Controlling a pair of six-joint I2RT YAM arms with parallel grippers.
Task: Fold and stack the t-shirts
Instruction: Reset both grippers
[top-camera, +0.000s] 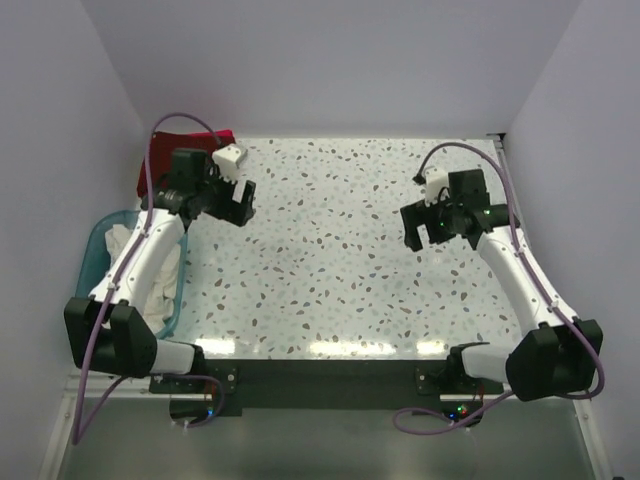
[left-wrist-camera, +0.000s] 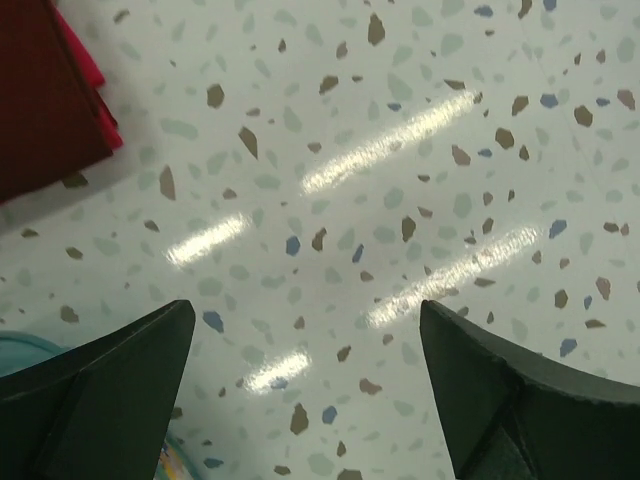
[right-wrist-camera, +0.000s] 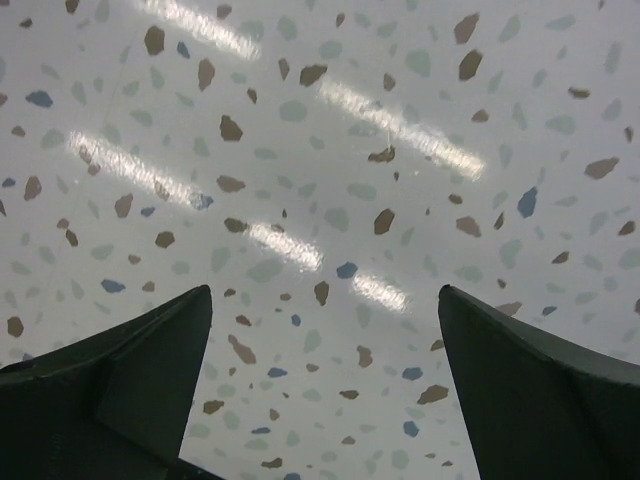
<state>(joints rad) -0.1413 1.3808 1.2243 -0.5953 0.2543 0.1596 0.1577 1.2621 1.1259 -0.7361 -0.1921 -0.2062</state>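
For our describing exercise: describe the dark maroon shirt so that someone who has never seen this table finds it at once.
Start at the speckled table and go to its far left corner, beyond the blue tub. The folded maroon shirt lies there, darker than the crimson shirt peeking out along its edge.

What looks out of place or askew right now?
Nothing serious. In the far-left corner the crimson shirt pokes out past the maroon shirt, so that stack is slightly uneven. The left gripper and right gripper hang open, holding nothing.
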